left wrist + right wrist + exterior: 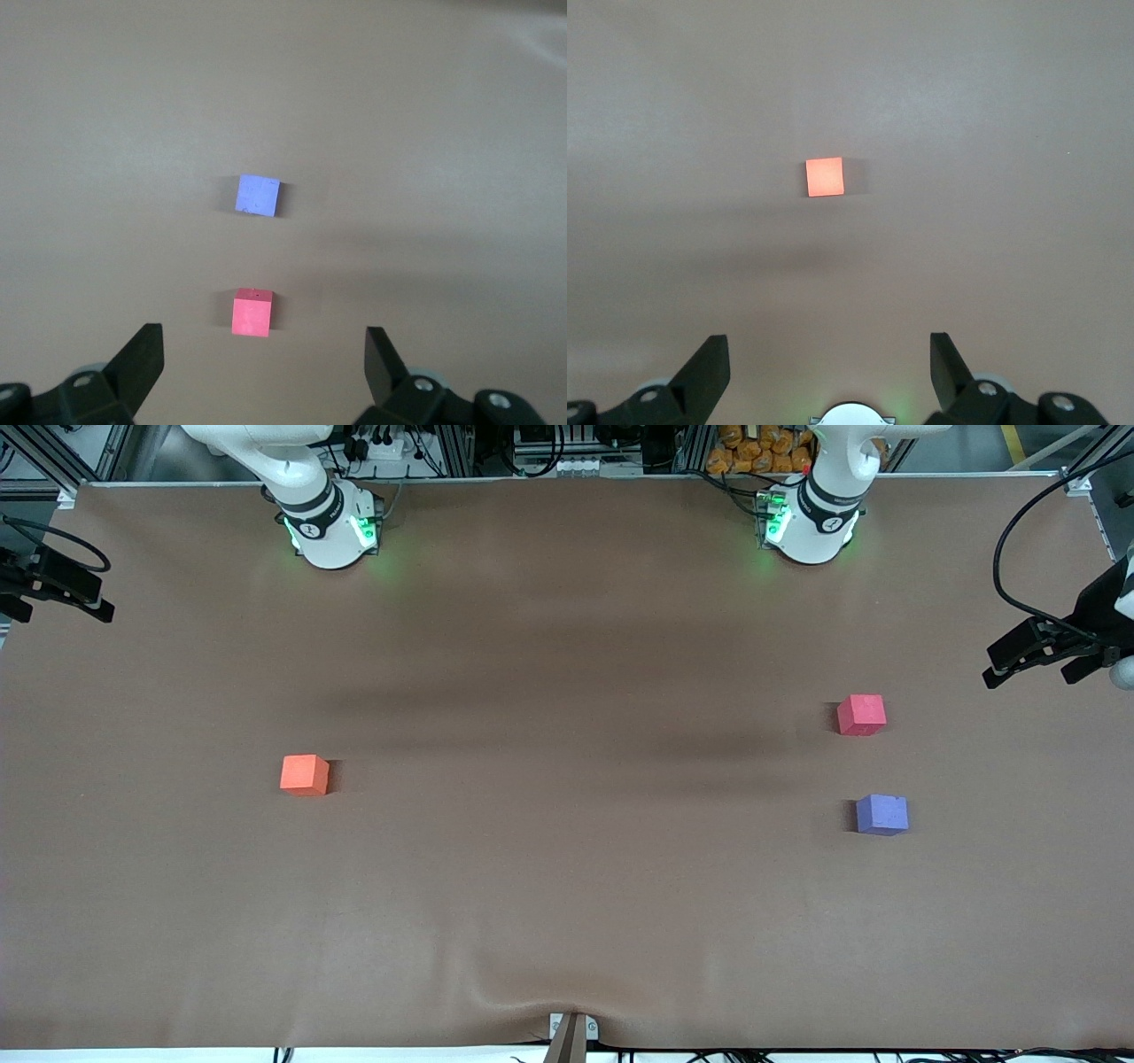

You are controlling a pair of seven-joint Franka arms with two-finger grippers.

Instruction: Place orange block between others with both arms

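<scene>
A: Big picture first: the brown counter [567, 921] runs the whole width, a soft mat with a wrinkle at its near edge, and the two white arms rise from their bases along the top. Cables, metal framing and some orange clutter sit past the counter's edge.

B: And both arms are parked high. The left gripper [264, 354] hangs over its end of the counter with its fingers [142, 359] spread wide, nothing between them. The right gripper [829, 354] is the same over its own end, fingers [707, 363] wide apart and empty.

A: So nothing has started, I'd say. This looks like the opening step.

B: Agreed. The orange block [304, 774] sits alone toward the right arm's end of the counter, well apart from the other two.

A: Those being the pink-red block [861, 715] and the purple block [882, 815], both at the left arm's end, the purple one nearer the front camera, with a gap between them.

B: Next move, in my view: the right arm drops onto the orange block and pinches it, then probably hands it over, since that gap lies on the left arm's side.
</scene>
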